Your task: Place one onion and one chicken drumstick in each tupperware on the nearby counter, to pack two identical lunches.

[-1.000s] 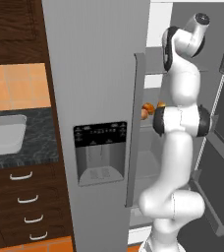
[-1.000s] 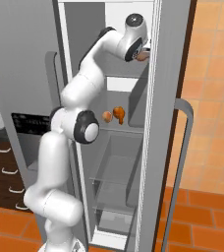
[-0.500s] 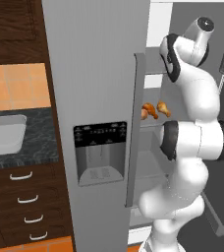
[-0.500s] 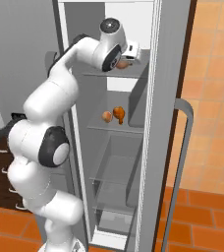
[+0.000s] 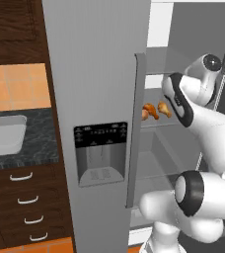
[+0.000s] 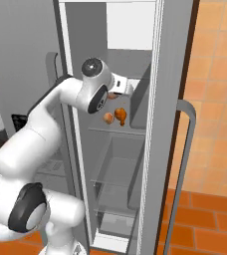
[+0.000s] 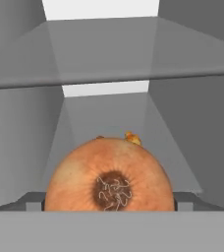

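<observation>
My gripper (image 7: 109,203) is shut on an onion (image 7: 109,177), a round orange-tan ball whose root end faces the hand camera. In the right base view the gripper (image 6: 115,96) hangs at the front of the open fridge, above a shelf, with the held onion (image 6: 113,96) just peeking out under the hand. Below it on that shelf lie two chicken drumsticks (image 6: 121,114). The left base view shows two drumsticks (image 5: 151,110) (image 5: 164,108) on the shelf. The dark counter (image 5: 35,146) runs at the left. The tupperware stands on it.
The fridge's grey left door (image 5: 97,99) with a dispenser panel stands shut beside the arm. The open right door (image 6: 177,119) with its curved handle flanks the compartment. A grey tupperware stands on the counter over brown drawers (image 5: 25,207).
The hand with the onion has come down and back from the upper shelf toward the fridge's front. The elbow has swung lower and outward.
</observation>
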### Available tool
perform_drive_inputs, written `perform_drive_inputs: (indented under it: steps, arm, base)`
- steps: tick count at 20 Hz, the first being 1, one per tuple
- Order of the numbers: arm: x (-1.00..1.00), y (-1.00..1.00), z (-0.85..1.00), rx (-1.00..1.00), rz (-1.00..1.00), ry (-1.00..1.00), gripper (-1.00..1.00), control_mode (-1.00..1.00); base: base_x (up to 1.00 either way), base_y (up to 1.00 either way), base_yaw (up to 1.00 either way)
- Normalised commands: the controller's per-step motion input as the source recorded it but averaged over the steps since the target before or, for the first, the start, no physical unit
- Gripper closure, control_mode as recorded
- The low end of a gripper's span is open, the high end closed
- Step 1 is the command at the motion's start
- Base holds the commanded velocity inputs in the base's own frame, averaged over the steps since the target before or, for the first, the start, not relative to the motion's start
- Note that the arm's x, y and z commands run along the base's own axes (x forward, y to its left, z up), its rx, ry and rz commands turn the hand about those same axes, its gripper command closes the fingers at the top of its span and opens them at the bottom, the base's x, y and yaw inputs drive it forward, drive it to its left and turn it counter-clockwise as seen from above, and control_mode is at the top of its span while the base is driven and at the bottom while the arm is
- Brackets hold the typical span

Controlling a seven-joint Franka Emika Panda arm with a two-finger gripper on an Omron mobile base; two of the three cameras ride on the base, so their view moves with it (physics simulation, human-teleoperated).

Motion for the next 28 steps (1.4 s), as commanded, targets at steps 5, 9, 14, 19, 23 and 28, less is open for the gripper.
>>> perform_drive_inputs:
  steps: [5,9,14,19,23,28]
  arm:
    - [-1.0,0.24,-0.1,0.1,0.01,0.23,1.0,-1.0]
    - [-1.0,0.16,-0.44,0.0,0.0,0.23,1.0,-1.0]
    - [-1.0,0.3,-0.25,0.02,0.0,0.21,1.0,-1.0]
    - [-0.77,0.75,-0.31,0.0,-0.01,-0.12,1.0,1.0]
    - [0.0,0.0,0.0,0.0,0.0,0.0,1.0,1.0]
    - [0.0,0.0,0.0,0.0,0.0,0.0,1.0,1.0]
  base:
    - [0.0,0.0,0.0]
    - [0.0,0.0,0.0]
    - [0.0,0.0,0.0]
    - [-0.07,0.2,0.0]
    - [-0.18,1.0,0.19]
    - [-0.06,1.0,0.23]
